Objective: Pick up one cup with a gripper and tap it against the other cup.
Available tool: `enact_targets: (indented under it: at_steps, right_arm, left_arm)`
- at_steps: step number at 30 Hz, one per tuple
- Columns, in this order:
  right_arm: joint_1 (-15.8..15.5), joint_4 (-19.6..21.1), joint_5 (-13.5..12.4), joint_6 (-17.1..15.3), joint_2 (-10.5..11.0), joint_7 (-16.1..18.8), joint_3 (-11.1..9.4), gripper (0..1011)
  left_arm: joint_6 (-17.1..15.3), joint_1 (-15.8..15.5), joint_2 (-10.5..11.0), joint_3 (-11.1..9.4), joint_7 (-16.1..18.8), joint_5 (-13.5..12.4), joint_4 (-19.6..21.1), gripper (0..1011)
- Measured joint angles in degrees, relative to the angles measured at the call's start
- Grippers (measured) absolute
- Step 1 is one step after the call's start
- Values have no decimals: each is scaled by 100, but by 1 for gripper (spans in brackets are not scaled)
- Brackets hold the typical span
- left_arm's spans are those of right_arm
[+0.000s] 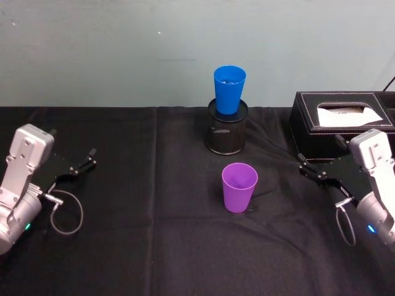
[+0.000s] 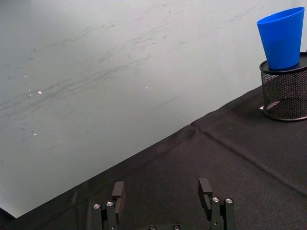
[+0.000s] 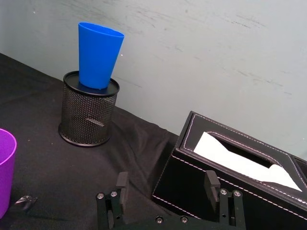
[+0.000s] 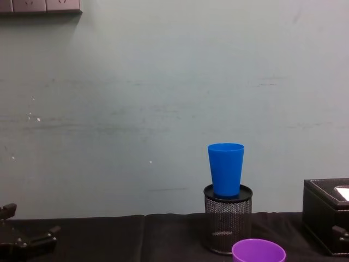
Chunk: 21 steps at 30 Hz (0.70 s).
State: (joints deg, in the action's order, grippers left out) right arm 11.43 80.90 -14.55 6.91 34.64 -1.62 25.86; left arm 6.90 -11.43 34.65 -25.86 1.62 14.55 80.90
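At the head view's left and right edges, the left claw [image 1: 83, 162] and right claw [image 1: 305, 165] are both holding their fingers apart, empty. Between them, just below centre on the black-clothed desk [image 1: 154, 246], the plain purple plastic tumbler [image 1: 239, 187] is standing upright, well apart from both. Behind it, above centre, the bright blue plastic tumbler [image 1: 229, 89] is sitting upright on top of a black wire-mesh pen holder [image 1: 227, 131].

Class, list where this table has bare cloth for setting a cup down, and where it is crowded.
Bare: the wide cloth between the left hand and the purple cup, and along the front edge. Crowded: the right hand beside the tissue box.
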Motion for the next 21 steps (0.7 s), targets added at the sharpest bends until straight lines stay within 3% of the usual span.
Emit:
enact_targets:
  at_steps: [21]
  right_arm:
    - [0,0,0,0,0,0,0,1003]
  left_arm:
    - [0,0,0,0,0,0,0,1000]
